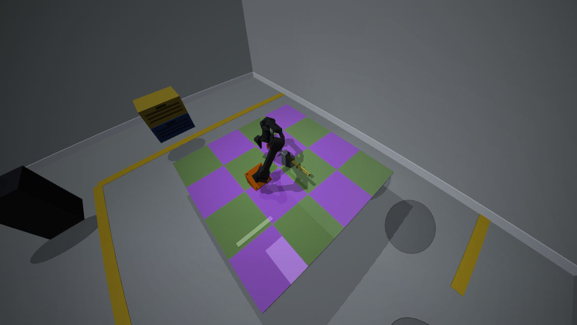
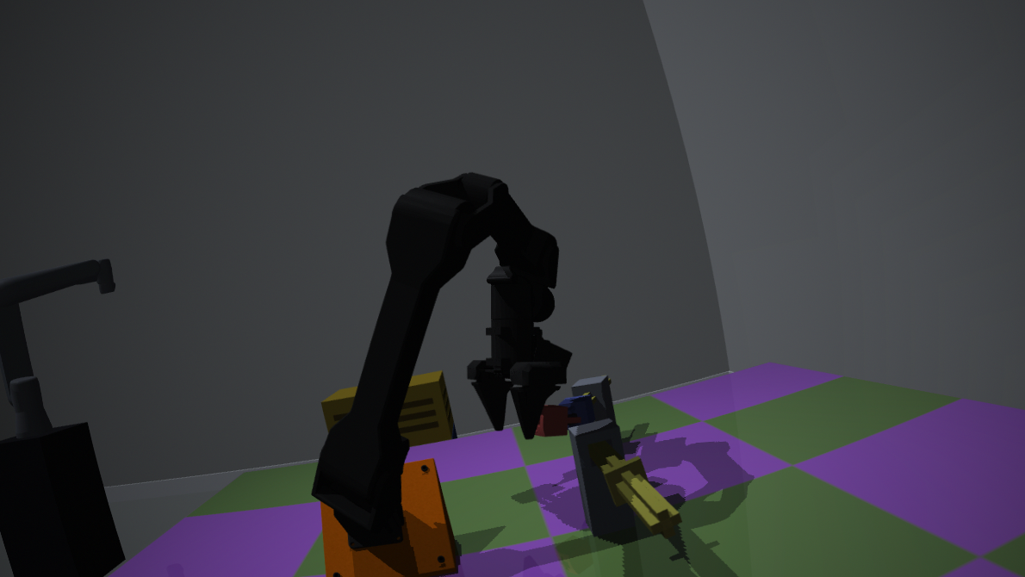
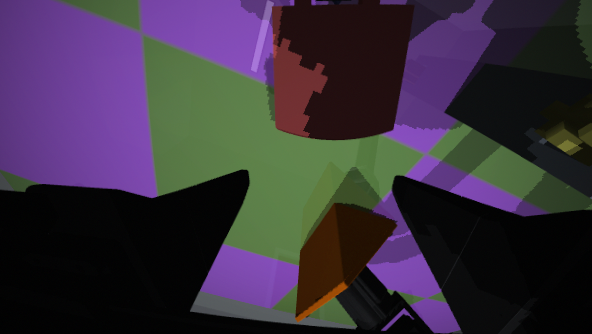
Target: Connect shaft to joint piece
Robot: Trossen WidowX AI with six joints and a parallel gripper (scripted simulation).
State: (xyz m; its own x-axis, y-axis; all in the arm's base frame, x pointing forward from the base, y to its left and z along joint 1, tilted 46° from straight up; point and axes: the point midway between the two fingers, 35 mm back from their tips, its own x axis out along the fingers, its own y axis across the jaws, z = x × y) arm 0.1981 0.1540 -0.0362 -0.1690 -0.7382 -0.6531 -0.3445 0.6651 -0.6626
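The red joint piece (image 2: 553, 421) (image 3: 342, 75) hangs from a blue hinge part (image 2: 578, 408) beside the rear grey block (image 2: 593, 387). Its opening is not visible; a finger covers its left edge in the exterior view. The second shaft (image 1: 300, 167) (image 2: 649, 501) (image 3: 565, 145) is yellow and runs through the front grey block (image 1: 287, 158) (image 2: 584, 487) (image 3: 520, 95), apart from the joint piece. My gripper (image 2: 513, 432) (image 3: 319, 179) is open and empty, pointing down. In the wrist view the joint piece lies above the gap between the fingertips, not between them.
The arm's orange base (image 1: 251, 181) (image 2: 430, 516) (image 3: 325, 260) stands on the green and purple checkered surface (image 1: 335, 149) (image 2: 874, 458). The front block stands to the right of the fingers in the exterior view. Yellow and blue crates (image 1: 163, 108) and a black box (image 1: 44, 205) are farther off.
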